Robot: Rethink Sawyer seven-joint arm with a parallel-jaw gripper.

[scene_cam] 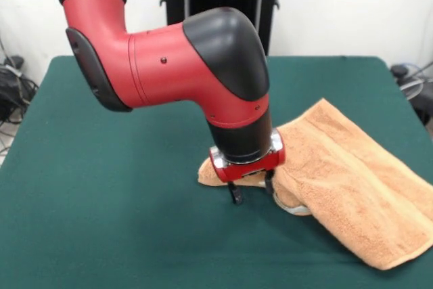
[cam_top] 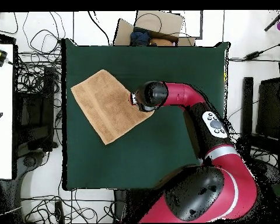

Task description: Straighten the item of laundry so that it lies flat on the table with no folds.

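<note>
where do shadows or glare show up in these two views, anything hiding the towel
Front view: soft shadow under the gripper on the table; the arm hides the towel corner. Overhead view: even light, no glare on the towel; the arm's wrist covers its corner.

The arm (cam_top: 183, 96) hides the towel's (cam_top: 107, 105) corner, and perhaps the gripper (scene_cam: 252, 193) overhead.

A dark green table (scene_cam: 101, 221) bears an orange-tan towel (scene_cam: 358, 187).
</note>
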